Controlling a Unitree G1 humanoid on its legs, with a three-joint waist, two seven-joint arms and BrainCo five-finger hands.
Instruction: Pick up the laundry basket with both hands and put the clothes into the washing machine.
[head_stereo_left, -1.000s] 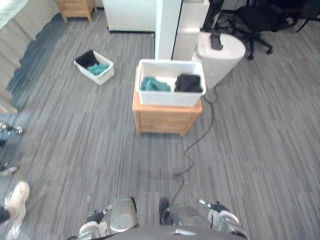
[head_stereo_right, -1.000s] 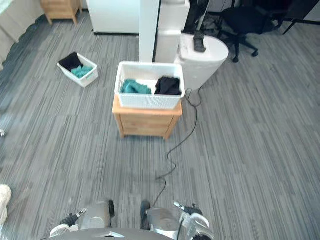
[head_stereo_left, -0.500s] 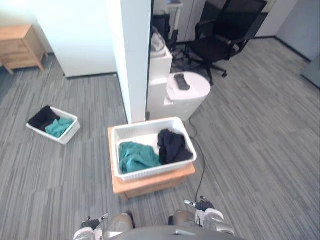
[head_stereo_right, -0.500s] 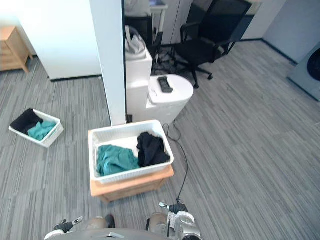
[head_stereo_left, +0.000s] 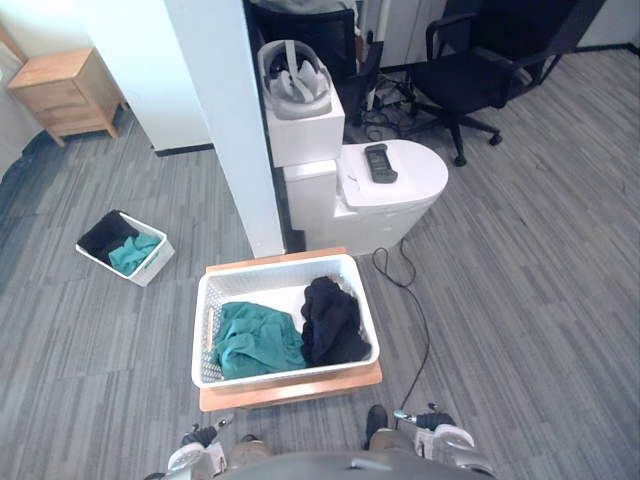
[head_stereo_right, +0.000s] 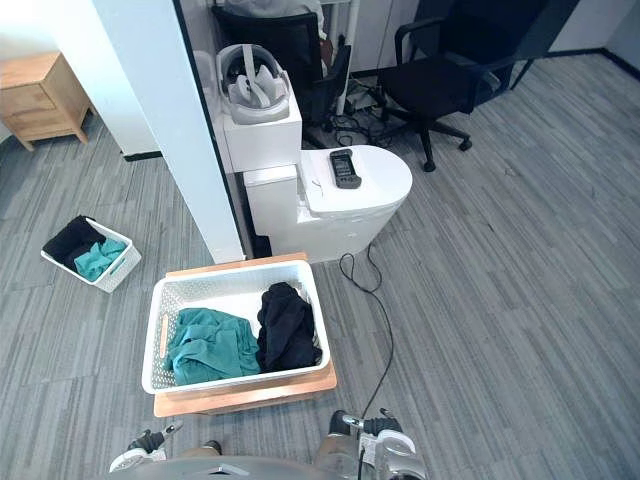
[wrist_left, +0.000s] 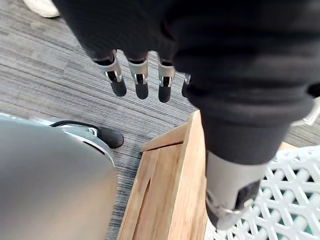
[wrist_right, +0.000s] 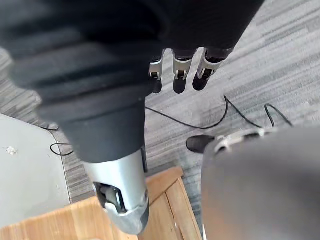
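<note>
Left hand (wrist_left: 141, 76) and right hand (wrist_right: 179, 70) hang slack-fingered, empty, by the wooden stand (wrist_left: 165, 190). I see the laundry basket (head_stereo_left: 290, 372) on it, a white pillar (head_stereo_left: 230, 130) just behind.

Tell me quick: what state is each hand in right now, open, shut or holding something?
Left hand: open, fingers straight, holding nothing.
Right hand: open, fingers straight, holding nothing.

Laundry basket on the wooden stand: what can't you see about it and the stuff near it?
- Bottom of the laundry basket, eye views: the teal cloth and black cloth cover it, so anything beneath them is hidden.
- The wooden stand, eye views: the basket covers all but its edges.
- The small basket on the floor: too small to tell what garments it holds.
- Left wrist view: the basket is cut by the picture's edge and partly behind the left hand.
</note>
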